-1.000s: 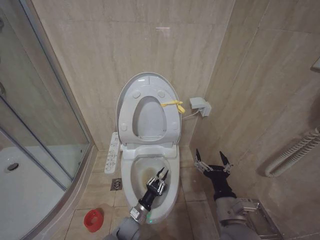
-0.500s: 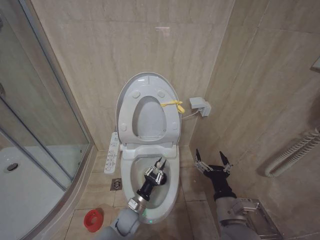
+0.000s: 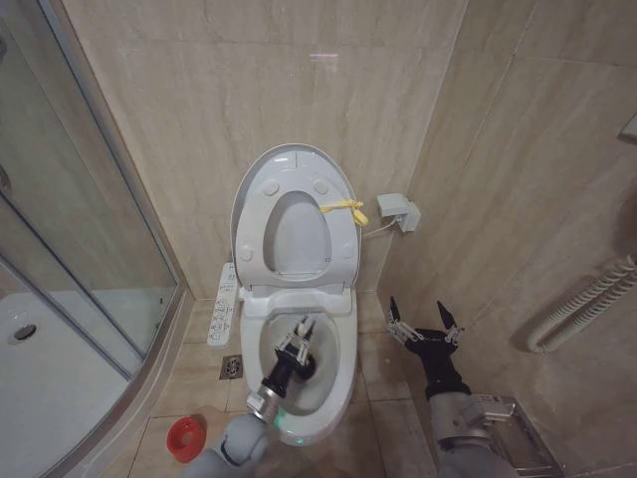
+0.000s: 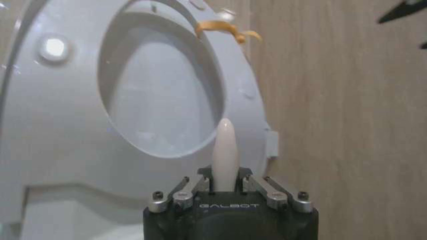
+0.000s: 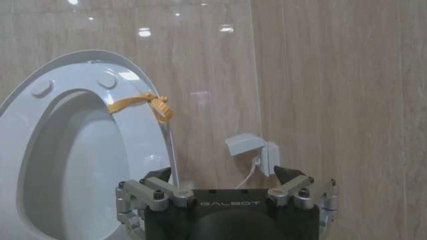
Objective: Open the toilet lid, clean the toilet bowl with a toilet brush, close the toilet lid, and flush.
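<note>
Left wrist view showed the left end effector [image 4: 225, 187] clamping the toilet brush [image 4: 225, 150]; right end effector [image 3: 423, 321] gaped over the tiled floor [image 3: 383, 418].

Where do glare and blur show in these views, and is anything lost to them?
Head view: soft ceiling-light reflection on the wall tiles; toilet bowl and left gripper stay readable. Left wrist view: the raised toilet lid is soft, the toilet brush handle sharper. Right wrist view: bright spots on the tiles, right gripper open.

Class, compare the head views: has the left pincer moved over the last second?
Yes. The left pincer, holding the toilet brush, has moved inside the toilet bowl toward the upright toilet lid.
</note>
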